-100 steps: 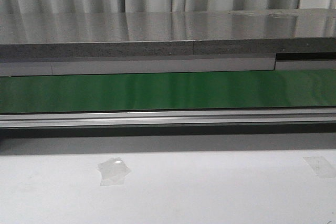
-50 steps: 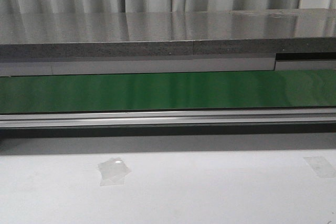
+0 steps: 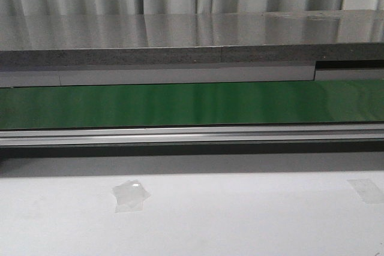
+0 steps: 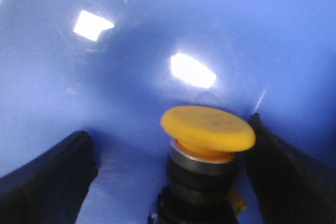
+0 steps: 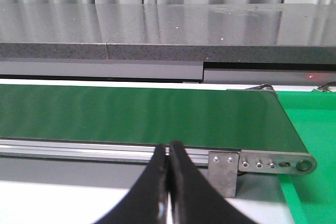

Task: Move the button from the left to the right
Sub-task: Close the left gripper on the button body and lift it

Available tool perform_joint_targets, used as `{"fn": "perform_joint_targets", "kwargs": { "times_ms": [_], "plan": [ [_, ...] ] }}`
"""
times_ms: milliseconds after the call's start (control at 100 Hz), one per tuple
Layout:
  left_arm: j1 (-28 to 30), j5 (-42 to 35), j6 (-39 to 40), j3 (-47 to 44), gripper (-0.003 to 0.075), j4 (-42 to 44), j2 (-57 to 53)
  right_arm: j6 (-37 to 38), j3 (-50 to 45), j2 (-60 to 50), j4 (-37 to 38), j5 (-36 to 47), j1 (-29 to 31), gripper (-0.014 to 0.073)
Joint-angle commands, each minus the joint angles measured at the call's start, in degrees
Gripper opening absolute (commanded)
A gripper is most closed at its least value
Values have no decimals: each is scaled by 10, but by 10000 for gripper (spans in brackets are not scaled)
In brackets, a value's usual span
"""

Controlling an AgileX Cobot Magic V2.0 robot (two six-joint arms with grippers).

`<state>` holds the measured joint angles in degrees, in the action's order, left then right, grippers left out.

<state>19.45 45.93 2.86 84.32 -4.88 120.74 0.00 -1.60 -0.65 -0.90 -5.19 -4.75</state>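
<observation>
Straddling the button (image 4: 208,129), left claw (image 4: 173,177) gapes wide.

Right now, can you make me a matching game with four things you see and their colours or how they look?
Things:
1. button cap
2. conveyor belt
3. right gripper fingers
4. surface behind the button

Looks:
A. green
B. pressed shut, black
C. yellow-orange
D. shiny blue

Pairs: 1-C, 2-A, 3-B, 4-D

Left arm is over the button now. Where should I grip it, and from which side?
Grip the dark body under the yellow cap of the button, coming straight on with the left gripper, whose open fingers already flank it. The cap overhangs and is smooth and domed, so a grip there would likely slip.
</observation>
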Motion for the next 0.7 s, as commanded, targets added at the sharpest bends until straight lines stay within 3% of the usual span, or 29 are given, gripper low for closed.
{"fn": "perform_joint_targets", "kwargs": {
  "times_ms": [0,90,190,520,620,690],
  "plan": [
    [-3,6,5,10,565,-5,-20,0,9,-10,5,46,4,-67],
    [-3,4,5,10,551,-5,-20,0,9,-10,5,46,4,-67],
    [-3,4,5,10,472,-5,-20,0,9,-10,5,46,4,-67],
    [-3,5,0,10,48,-5,-20,0,9,-10,5,46,4,-67],
    [-3,7,-11,10,-20,-5,-22,0,9,-10,5,46,4,-67],
    [-3,15,-15,14,-20,-5,-23,0,9,-10,5,46,4,-67]
  ]
}}
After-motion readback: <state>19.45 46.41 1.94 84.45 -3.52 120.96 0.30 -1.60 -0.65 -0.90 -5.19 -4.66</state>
